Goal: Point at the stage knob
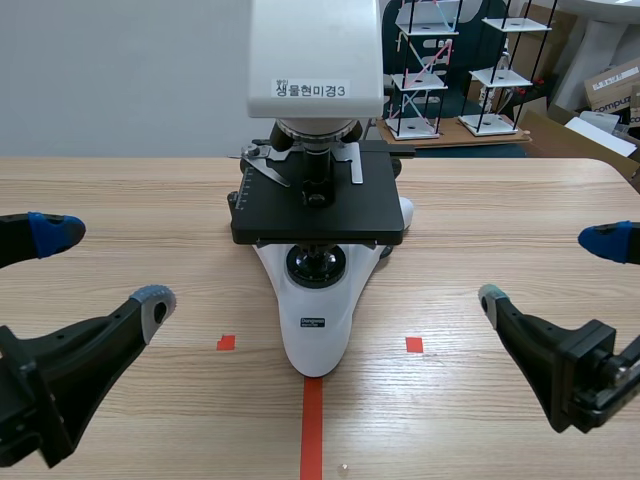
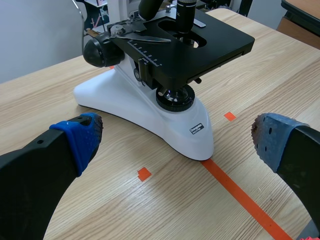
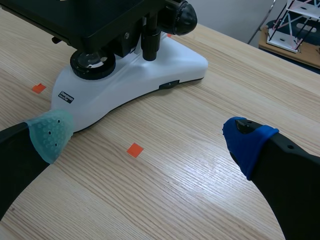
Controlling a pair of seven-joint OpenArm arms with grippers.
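A white microscope with a black stage stands at the table's middle. Its stage knob, a black stalk hanging under the stage, shows in the right wrist view, ahead of my right gripper and well clear of it. That gripper is open, low at the right, with nothing between its pads. My left gripper is open too, low at the left; the microscope's base lies ahead of its fingers.
Round black focus knobs sit on both sides of the microscope's arm. A label is on its white head. Shelving models and boxes stand behind the table. Bare wood lies on either side of the base.
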